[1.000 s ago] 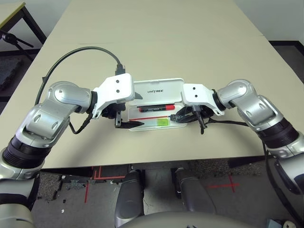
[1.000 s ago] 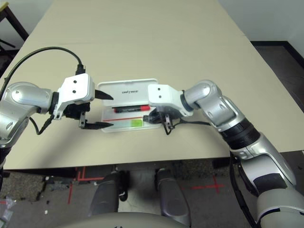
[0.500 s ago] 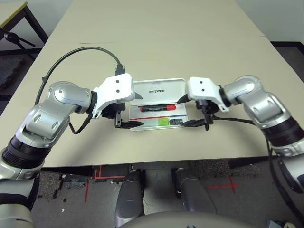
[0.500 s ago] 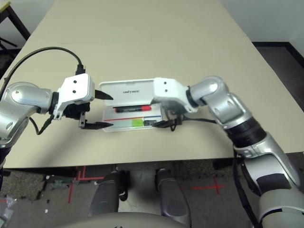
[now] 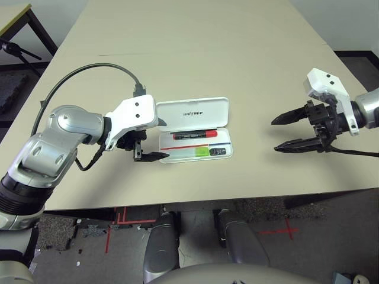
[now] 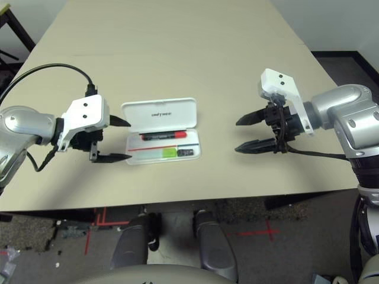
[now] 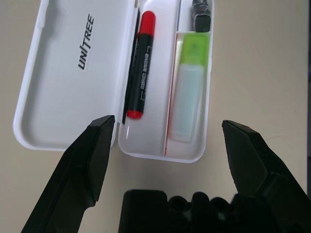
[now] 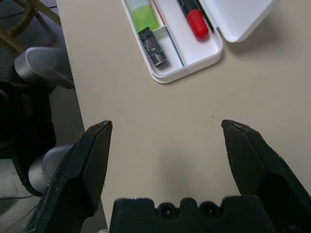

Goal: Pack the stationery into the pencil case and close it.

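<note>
Two pairs of jaws are held wide open above the surface [image 5: 195, 71], and nothing is gripped by them. The left jaws [image 5: 165, 139] are held just beside the left end of the pencil case [image 7: 158, 97]. The right jaws [image 5: 273, 136] are held well apart from its right end, nearer the surface's right edge. The case is set near the surface's near edge, with its white lid [image 7: 63, 87] opened toward the far edge. The black marker with a red cap [image 7: 141, 65] is tucked inside the case, close to the lid, beside a thin black stick [image 7: 131, 73]. The highlighter with a green cap [image 7: 188, 87] is laid past the red stripe [image 7: 171, 92], and the little dark piece [image 7: 201, 17] is put in the case's near right corner.
</note>
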`<state>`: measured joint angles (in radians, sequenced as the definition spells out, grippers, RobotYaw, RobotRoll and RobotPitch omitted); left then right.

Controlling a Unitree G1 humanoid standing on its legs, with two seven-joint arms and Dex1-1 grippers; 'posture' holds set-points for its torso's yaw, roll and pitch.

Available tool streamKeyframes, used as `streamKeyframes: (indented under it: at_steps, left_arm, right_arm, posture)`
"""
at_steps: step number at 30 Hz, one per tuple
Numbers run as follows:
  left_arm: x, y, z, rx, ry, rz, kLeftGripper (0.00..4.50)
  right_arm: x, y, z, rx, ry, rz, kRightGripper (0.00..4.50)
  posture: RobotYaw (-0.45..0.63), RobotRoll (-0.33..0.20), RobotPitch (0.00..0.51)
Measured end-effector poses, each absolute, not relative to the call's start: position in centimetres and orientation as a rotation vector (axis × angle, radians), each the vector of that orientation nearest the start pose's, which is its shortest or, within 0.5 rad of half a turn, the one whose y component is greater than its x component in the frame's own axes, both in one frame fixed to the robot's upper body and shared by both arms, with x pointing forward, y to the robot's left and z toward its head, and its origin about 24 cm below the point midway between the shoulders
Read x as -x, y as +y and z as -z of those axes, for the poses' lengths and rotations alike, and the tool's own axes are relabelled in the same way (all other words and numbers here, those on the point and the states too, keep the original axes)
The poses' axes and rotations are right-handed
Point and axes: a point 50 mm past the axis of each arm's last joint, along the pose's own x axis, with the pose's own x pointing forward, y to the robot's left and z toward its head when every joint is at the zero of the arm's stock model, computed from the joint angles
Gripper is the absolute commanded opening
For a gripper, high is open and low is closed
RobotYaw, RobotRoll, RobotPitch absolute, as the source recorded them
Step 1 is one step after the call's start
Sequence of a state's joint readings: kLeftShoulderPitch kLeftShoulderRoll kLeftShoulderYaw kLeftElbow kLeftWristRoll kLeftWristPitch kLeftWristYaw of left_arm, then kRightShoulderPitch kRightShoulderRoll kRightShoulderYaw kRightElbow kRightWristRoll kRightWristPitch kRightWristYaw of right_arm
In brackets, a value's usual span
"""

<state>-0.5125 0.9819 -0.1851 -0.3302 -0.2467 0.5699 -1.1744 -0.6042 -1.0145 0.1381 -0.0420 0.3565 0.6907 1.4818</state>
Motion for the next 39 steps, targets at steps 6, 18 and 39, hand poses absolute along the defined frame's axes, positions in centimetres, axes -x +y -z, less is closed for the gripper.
streamKeyframes:
  at_steps: [6,18,39]
  left_arm:
    - [-27.7,20.8,-19.2,-0.797,0.371,1.089,4.50]
    - [-30.6,25.6,-15.8,-0.724,0.525,0.786,0.33]
    - [-34.7,22.0,-15.5,-0.648,0.329,0.743,0.02]
  right_arm:
    - [-27.5,-23.5,-20.2,0.441,0.578,-1.263,4.49]
    - [-27.3,-24.1,-20.2,0.432,0.571,-1.229,4.50]
    - [-27.5,-24.1,-20.2,0.451,0.552,-1.207,4.50]
  posture:
    - [-0.08,0.000,0.172]
    - [-0.09,0.000,0.166]
    - [-0.10,0.000,0.138]
